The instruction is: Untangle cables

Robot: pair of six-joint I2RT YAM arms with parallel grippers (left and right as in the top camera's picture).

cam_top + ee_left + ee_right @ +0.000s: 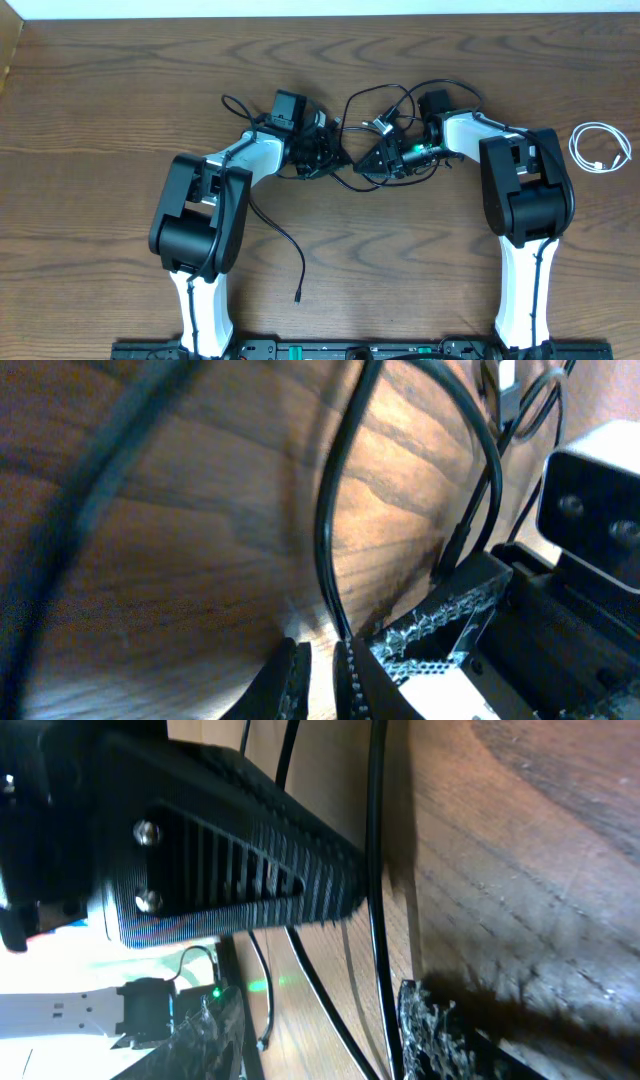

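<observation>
Left gripper [322, 660] has its jaws drawn nearly together on a thin black cable [325, 530], which rises from between the fingertips and curves away over the wooden table [200, 510]. Behind this gripper, back toward its own arm's base, a long black tail lies slack and ends in a loose plug [298, 297], well apart from everything else; that stretch looks free already.

Just beside the left gripper, on its right and a little beyond it, the black loops [385, 105] cross one another several times. This is the unfinished part: the two black cords cannot be told apart there, and how many crossings are left is too fine to judge.

Right gripper [383, 948] sits at the right side of those loops, almost tip to tip with the left one. Its jaws stand apart, and a black cord runs through the gap; whether either pad touches it cannot be told.

Far to the right of the right gripper, beyond its own arm, the white cable [600, 148] lies coiled alone, clear of the black ones. So the white cord appears done, while parting the two black cords is judged to be what remains.
</observation>
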